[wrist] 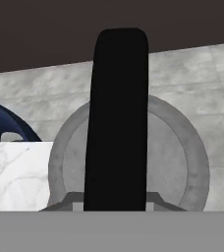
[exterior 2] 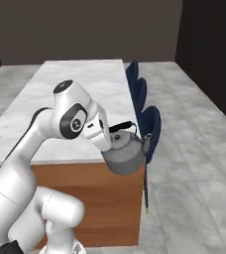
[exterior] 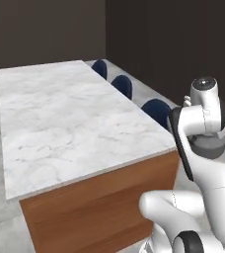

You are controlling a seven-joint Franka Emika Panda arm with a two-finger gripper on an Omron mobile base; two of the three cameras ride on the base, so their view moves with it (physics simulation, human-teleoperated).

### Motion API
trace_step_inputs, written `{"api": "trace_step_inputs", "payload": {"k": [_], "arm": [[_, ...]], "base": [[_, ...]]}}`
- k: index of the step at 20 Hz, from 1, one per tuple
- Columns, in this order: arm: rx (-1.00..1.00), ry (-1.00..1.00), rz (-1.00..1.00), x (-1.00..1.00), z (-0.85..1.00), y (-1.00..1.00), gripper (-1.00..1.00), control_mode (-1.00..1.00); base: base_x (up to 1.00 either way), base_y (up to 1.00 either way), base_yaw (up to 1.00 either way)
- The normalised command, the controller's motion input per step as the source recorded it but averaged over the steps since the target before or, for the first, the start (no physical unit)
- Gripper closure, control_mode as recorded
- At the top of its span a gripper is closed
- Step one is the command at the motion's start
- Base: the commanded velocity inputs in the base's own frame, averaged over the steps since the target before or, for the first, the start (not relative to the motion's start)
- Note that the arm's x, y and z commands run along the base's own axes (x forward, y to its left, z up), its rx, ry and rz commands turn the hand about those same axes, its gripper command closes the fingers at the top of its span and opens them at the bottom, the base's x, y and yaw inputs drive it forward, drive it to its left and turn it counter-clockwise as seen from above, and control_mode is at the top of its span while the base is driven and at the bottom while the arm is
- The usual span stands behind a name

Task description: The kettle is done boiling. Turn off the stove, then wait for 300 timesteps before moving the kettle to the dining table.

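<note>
Right base view, gripper [exterior 2: 116, 133] clamping rounded grey metal kettle [exterior 2: 125, 156] by black arched handle, beside veined marble dining table [exterior 2: 85, 94]

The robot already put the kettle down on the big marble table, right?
Not yet. In the right base view the kettle hangs by its black handle from the hand, in the air beside the near corner of the marble table, not resting on it.

A white, grey-veined tabletop [exterior: 60, 118] on brown wood is seen; the kettle [exterior 2: 125, 154] is grey (handle black); chairs [exterior 2: 149, 126] are navy.
</note>
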Motion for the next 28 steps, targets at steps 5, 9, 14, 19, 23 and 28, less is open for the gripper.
{"api": "trace_step_inputs", "payload": {"k": [5,9,14,19,23,28], "arm": [[0.0,0.0,0.0,0.0,0.0,0.0,1.0,1.0],[0.0,0.0,0.0,0.0,0.0,0.0,1.0,1.0],[0.0,0.0,0.0,0.0,0.0,0.0,1.0,1.0],[0.0,0.0,0.0,0.0,0.0,0.0,1.0,1.0],[0.0,0.0,0.0,0.0,0.0,0.0,1.0,1.0],[0.0,0.0,0.0,0.0,0.0,0.0,1.0,1.0]], "base": [[0.24,-0.42,0.33],[0.24,-0.41,0.33],[0.23,-0.43,0.33],[0.22,-0.43,0.33],[0.22,-0.43,0.33],[0.23,-0.44,0.33]]}}
